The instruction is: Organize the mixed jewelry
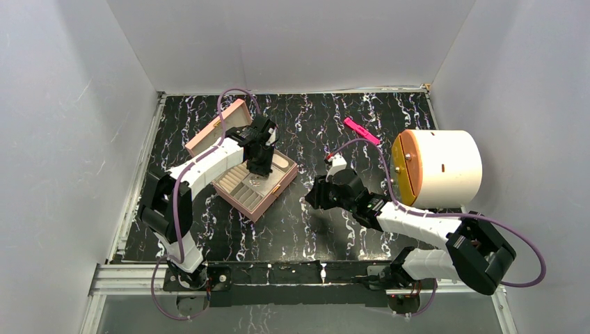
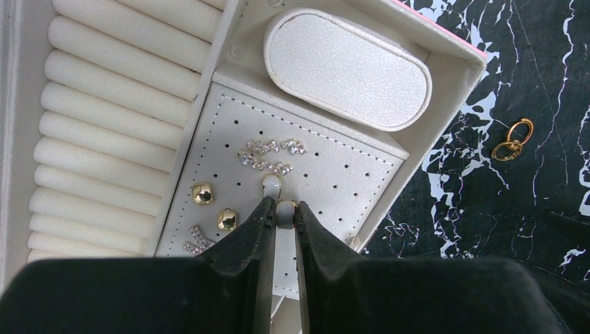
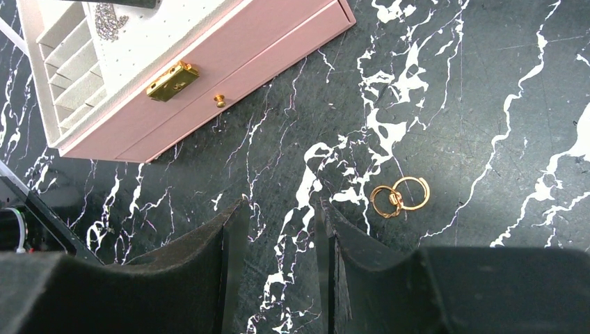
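Note:
My left gripper (image 2: 282,206) is over the open pink jewelry box (image 1: 267,200), shut on a small pale stud (image 2: 286,215) just above the white perforated panel (image 2: 348,177). A second pale stud (image 2: 271,185), two gold studs (image 2: 202,193) and sparkly pieces (image 2: 268,156) sit on that panel. Two linked gold rings (image 3: 399,195) lie on the black marble table, right of the box; they also show in the left wrist view (image 2: 513,141). My right gripper (image 3: 278,209) is open and empty, low over the table just left of the rings.
The box's lid (image 1: 219,127) lies at the back left. A pink flat bar (image 1: 361,130) lies at the back. A large white cylinder with an orange face (image 1: 438,167) stands at the right. The box front has a gold clasp (image 3: 172,79). White walls enclose the table.

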Tool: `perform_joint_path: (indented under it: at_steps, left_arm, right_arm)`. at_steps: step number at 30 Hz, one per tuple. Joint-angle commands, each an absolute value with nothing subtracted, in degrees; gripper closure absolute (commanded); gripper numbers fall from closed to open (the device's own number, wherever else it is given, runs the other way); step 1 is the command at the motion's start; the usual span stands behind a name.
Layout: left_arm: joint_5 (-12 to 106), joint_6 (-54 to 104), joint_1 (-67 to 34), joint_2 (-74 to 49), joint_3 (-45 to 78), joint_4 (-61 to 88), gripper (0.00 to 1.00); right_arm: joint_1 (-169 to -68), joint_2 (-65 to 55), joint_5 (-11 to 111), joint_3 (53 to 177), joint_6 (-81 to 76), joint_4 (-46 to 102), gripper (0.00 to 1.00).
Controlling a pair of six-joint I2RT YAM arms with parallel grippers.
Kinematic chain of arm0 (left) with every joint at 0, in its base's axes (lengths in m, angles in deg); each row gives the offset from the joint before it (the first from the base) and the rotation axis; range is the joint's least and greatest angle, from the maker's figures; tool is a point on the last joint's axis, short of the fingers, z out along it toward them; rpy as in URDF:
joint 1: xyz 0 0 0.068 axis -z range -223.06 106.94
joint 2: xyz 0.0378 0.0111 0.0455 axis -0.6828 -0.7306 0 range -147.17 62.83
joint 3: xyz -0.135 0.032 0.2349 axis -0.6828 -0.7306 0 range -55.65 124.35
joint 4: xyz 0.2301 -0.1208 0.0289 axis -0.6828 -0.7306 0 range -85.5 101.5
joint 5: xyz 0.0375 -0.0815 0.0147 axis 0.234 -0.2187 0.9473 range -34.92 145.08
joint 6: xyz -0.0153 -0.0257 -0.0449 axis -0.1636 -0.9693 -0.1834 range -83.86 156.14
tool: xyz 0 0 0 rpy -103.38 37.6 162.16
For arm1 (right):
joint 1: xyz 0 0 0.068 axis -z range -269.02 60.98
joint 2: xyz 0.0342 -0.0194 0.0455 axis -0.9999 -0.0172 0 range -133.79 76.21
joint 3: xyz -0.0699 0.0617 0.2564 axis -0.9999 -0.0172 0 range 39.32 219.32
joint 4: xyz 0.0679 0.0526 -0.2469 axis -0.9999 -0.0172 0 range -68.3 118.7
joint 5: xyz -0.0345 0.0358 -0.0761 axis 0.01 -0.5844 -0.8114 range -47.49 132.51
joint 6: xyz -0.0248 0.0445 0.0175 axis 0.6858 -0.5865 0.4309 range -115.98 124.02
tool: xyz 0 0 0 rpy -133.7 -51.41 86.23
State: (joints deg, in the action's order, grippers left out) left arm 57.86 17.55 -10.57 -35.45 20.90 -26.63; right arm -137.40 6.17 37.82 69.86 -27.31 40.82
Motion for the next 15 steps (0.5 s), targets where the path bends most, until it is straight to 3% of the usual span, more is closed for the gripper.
perform_joint_path:
  at_steps: [1,9,15]
  left_arm:
    - [58.82,17.85,-10.37,-34.46,20.07,-26.81,0.88]
    - [56.77,17.73,-10.38,-33.58,20.84,-26.8,0.72]
    - [56.91,17.86,-10.4,-31.96,21.26,-26.86,0.7]
  right_arm:
    - [-137.25,5.9,37.84,70.91,-27.44,43.73,0.52]
    - [-137.27,6.01,37.81,71.01,-27.57,43.58,0.52]
    - [-137.26,6.27,37.87,71.05,-27.79,43.51,0.52]
